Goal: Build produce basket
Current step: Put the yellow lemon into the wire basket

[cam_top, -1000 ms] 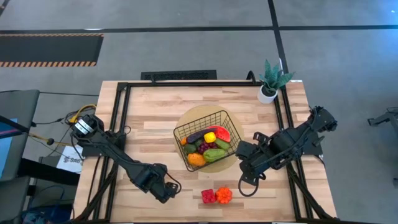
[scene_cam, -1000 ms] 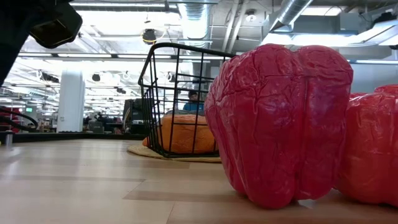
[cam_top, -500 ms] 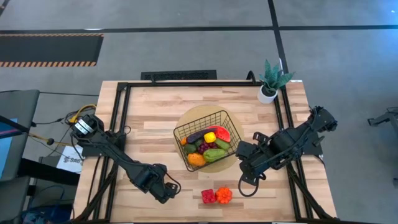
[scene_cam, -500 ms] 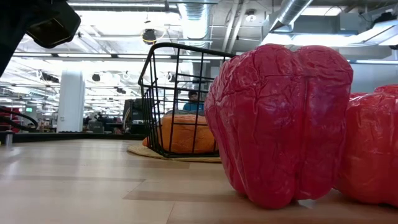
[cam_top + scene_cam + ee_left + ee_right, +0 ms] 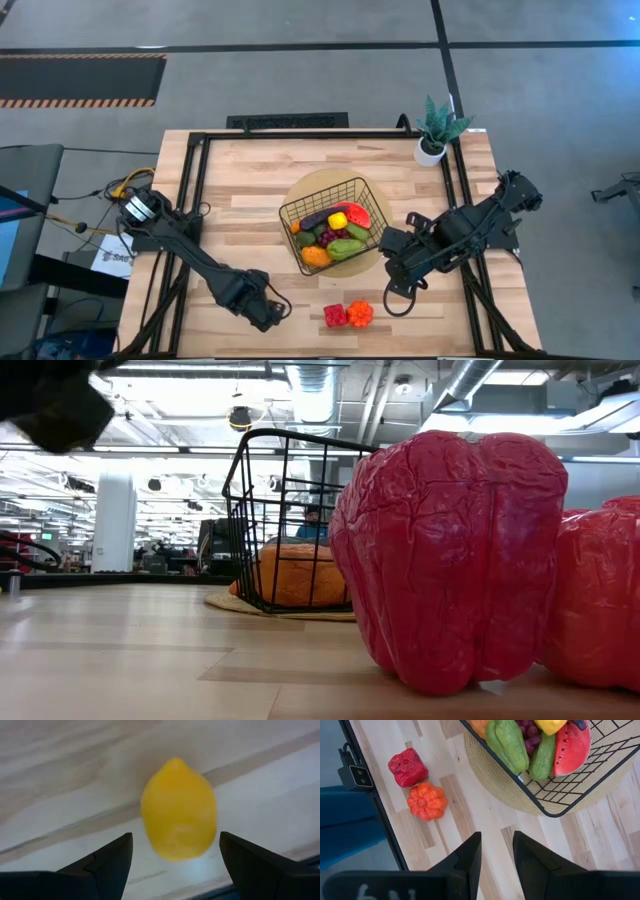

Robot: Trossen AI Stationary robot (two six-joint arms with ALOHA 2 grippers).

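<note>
The basket (image 5: 335, 235) on the surface (image 5: 250, 190) already holds most produce; a red pepper (image 5: 335, 316) and orange pepper (image 5: 360, 313) wait outside. The left end effector (image 5: 172, 852), spread wide, straddles a lemon (image 5: 178, 810) (not yet gripped). The right end effector (image 5: 495, 850), empty and narrowly parted, waits beside the basket
</note>
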